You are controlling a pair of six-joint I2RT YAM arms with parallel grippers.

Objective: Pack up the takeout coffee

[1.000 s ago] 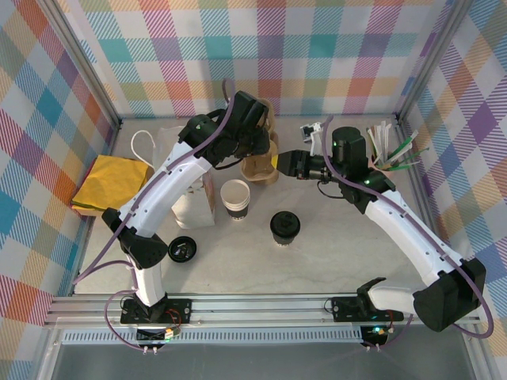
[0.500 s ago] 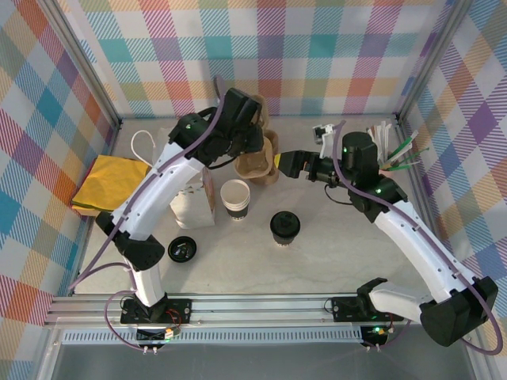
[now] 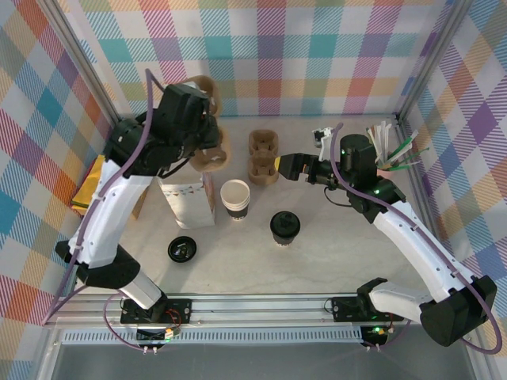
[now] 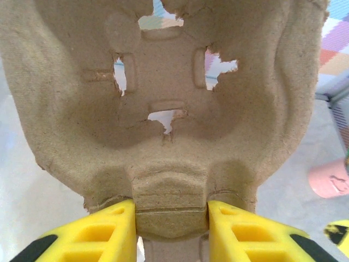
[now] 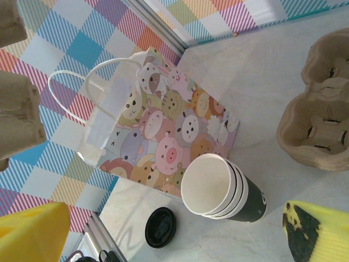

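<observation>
- Left gripper (image 4: pixel 172 219): yellow fingers (image 4: pixel 106 232) clamped from both sides on the middle bridge of a brown pulp cup carrier (image 4: pixel 169 103); in the top view the carrier is lifted clear of the table (image 3: pixel 333 245) at the rear left, its cup wells facing the wrist camera
- Right gripper (image 3: pixel 280 167): jaws spread wide and gripping nothing; fingertips held high, clear of a second carrier (image 3: pixel 264 157), which lies flat on the table
- Takeout coffee (image 3: pixel 285 227): upright on the table at centre, black lid fitted, well apart from both grippers and in front of the second carrier
- Open white cup (image 3: pixel 235 198): upright just left of the takeout coffee, white inside showing; the right wrist view shows several nested rims and a small white mark on the dark band, too small to read
- Loose black lid (image 3: pixel 182 249): flat on the table, near left
- Paper bag (image 5: pixel 158 136): standing upright beside the open cup, printed with cartoon animal faces, white loop handle; no legible text
- Yellow sheet (image 3: pixel 99 186): at the left wall
</observation>
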